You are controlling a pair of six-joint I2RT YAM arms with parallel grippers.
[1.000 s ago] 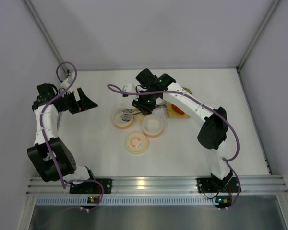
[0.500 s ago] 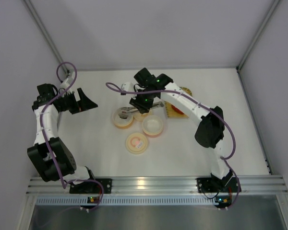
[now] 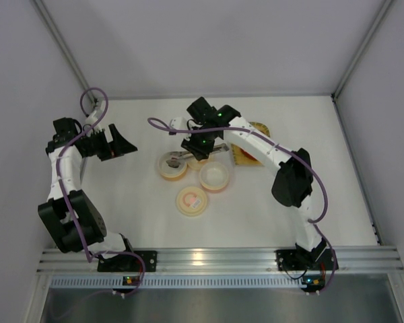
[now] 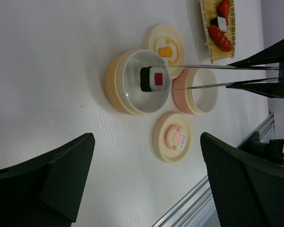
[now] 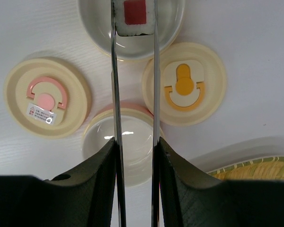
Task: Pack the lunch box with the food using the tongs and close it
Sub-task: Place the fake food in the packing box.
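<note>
The right gripper (image 5: pixel 135 147) was pressed together on the handle end of the tongs (image 5: pixel 114 94), with one tong arm against the inside of each finger. The two silver arms ran straight out from that gripper, almost parallel. At their far tips they pinched the sushi roll (image 4: pixel 154 79), its red centre facing outward.

The roll hung at the mouth of the yellow bowl (image 4: pixel 114 85), inside the ring of its rim. Whether it touched the bottom could not be told. The pink bowl (image 4: pixel 180 94) sat just beside the yellow one, underneath the middle of the tongs. Two loose lids lay near the bowls, one with a yellow tab (image 4: pixel 165 45) and one with a pink tab (image 4: pixel 173 137).

The rest of the food, including the red sausage (image 4: pixel 221 38), lay on the woven tray (image 4: pixel 206 12), back on the right arm's side and well apart from the bowls.

The left gripper (image 3: pixel 114 142) was spread wide and held nothing, well apart to the left with its camera facing the bowls.

The roll appeared to lie directly over its target along the tongs' long axis, so the next move probably called only for letting the tongs spring apart.
</note>
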